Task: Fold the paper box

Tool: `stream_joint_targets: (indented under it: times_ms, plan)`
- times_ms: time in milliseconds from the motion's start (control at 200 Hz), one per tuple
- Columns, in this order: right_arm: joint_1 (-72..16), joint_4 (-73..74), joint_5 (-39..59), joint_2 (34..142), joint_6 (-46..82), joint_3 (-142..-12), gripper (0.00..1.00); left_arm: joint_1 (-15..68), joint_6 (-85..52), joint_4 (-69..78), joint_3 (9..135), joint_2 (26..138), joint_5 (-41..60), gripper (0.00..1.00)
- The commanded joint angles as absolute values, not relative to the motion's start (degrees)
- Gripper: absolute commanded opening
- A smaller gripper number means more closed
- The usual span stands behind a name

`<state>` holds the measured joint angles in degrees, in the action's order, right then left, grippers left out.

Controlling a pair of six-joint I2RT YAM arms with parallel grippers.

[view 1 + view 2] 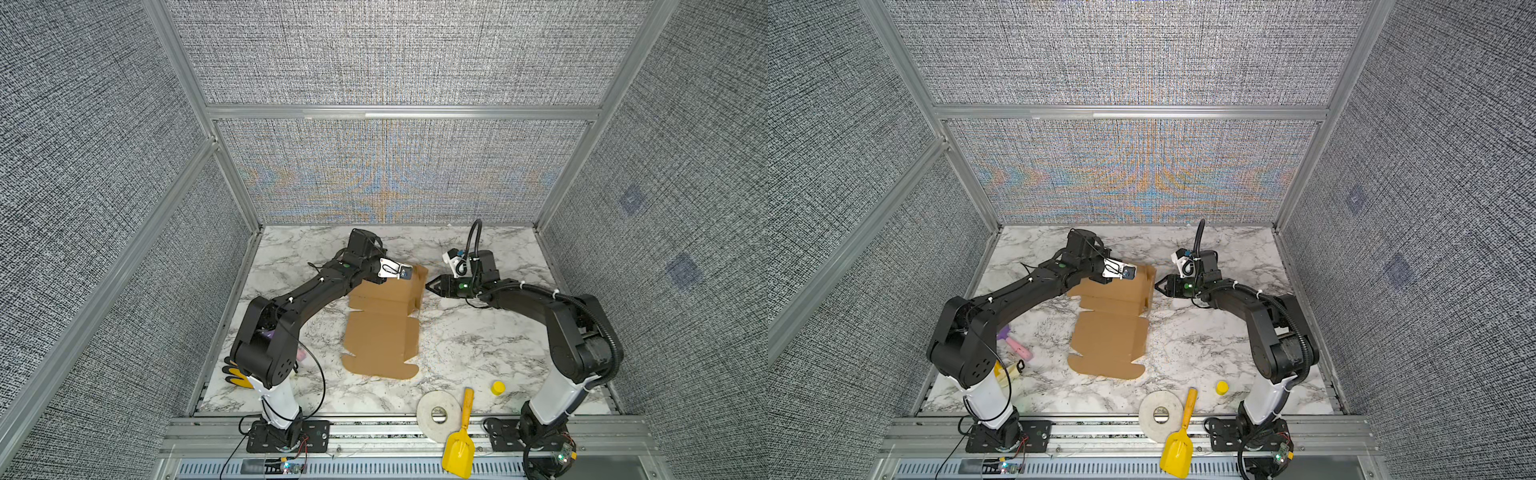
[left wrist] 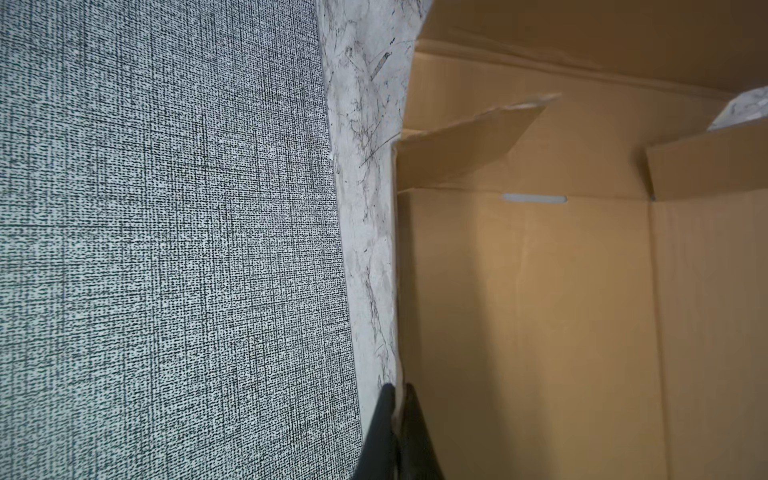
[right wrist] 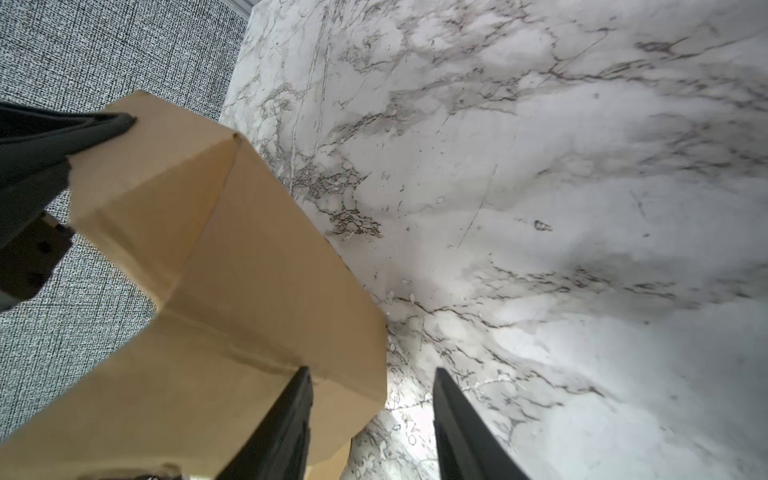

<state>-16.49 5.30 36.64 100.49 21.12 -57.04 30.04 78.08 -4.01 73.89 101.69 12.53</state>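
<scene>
The paper box [image 1: 382, 332] is a brown cardboard sheet lying lengthwise on the marble table [image 1: 478, 340] in both top views. Its near part lies flat, while its far panel [image 2: 540, 311] and right side flap [image 1: 417, 291] stand up. My left gripper [image 2: 397, 388] is shut on the raised far panel's edge, and it also shows in the right wrist view as the left gripper [image 3: 126, 120] pinching the cardboard's top edge. My right gripper [image 1: 429, 285] is open just right of the side flap. One of its fingers [image 3: 291, 415] lies against the flap's outer face and the other stands over bare table.
A white tape roll [image 1: 438, 415], a yellow scoop [image 1: 459, 444] and a small yellow cap [image 1: 498, 387] lie at the front right. Pink and purple toys [image 1: 1017, 347] sit beside the left arm's base. Grey fabric walls close in the back and sides.
</scene>
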Motion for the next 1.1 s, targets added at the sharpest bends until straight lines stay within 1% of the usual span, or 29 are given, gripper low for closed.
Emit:
stream_joint_targets:
  times_ms: [0,195,340,531,701,886,976,1096]
  plan:
    - [-17.46,5.8,38.32,100.24,20.4,-57.3,0.48,29.98,77.21,-2.99,74.34,102.11,13.35,0.0]
    - [-18.92,7.47,37.23,99.93,20.57,-57.22,0.48,29.99,77.27,-3.94,74.44,102.35,14.75,0.0]
    - [-20.86,7.97,34.38,99.66,20.48,-57.5,0.48,30.04,77.0,-5.42,75.14,102.31,14.74,0.0]
    - [-23.84,14.64,31.22,98.44,21.88,-55.0,0.48,29.99,75.84,-6.93,75.72,101.96,15.15,0.0]
    - [-25.16,16.33,28.26,98.35,22.63,-54.3,0.47,29.98,76.97,-7.23,74.72,101.62,14.88,0.0]
    - [-27.52,20.75,20.81,99.06,25.24,-53.44,0.43,30.04,77.24,-7.45,74.14,101.11,15.28,0.0]
    - [-28.57,23.51,17.49,99.46,26.74,-50.53,0.41,29.89,77.11,-7.46,73.76,100.64,15.54,0.0]
    - [-30.36,25.4,13.82,100.1,26.98,-50.09,0.4,29.71,76.58,-7.76,73.16,99.78,16.74,0.0]
